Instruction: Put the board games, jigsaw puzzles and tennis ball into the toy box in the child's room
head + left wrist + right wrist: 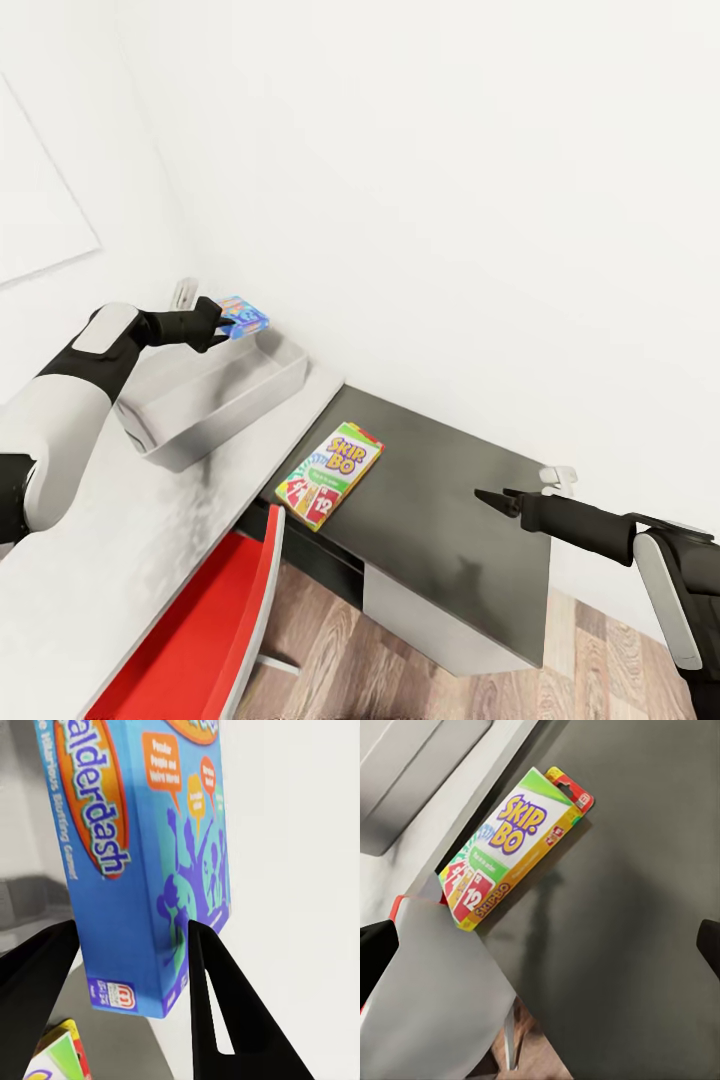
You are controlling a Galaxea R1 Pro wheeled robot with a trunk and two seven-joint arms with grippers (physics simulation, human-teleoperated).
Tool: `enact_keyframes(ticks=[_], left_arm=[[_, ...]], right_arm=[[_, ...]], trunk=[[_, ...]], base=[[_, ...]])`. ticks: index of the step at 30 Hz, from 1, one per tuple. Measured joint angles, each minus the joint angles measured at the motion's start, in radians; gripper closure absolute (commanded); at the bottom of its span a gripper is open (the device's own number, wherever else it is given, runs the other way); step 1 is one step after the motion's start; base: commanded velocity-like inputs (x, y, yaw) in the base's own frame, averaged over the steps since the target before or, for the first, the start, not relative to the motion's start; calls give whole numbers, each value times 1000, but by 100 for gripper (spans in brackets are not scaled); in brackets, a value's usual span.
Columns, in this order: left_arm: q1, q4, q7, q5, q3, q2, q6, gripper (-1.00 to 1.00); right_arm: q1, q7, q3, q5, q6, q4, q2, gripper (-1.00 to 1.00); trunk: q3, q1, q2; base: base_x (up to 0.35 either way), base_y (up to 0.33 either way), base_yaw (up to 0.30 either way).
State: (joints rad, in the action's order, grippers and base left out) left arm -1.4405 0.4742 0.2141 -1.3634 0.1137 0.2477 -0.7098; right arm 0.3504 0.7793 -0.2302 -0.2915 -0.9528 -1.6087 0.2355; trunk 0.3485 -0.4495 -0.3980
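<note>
Toy box (215,395) on the pale worktop (120,560) looks empty. Left claw (222,322), clamped on the blue board game (245,315), hovers above it. Skip-Bo game (330,474) waits on the dark cabinet (450,540); right claw (492,497) empty, apparently spread.

Blue board game (142,862) cut off at top edge, title partly lost; fine print too small to read.

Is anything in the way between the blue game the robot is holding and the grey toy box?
Nothing visible is. The left gripper holds the blue Balderdash box just above the far end of the toy box, whose open top shows only bare grey inside. The Skip-Bo box lies aside on the dark cabinet top.
</note>
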Motion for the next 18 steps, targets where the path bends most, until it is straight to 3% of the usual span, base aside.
enact_keyframes(ticks=[18], left_arm=[[-1,0,7,1,1,3,-1,100]], right_arm=[[0,0,0,0,0,0,2,-100]], trunk=[[29,0,0]], base=[[0,0,0]])
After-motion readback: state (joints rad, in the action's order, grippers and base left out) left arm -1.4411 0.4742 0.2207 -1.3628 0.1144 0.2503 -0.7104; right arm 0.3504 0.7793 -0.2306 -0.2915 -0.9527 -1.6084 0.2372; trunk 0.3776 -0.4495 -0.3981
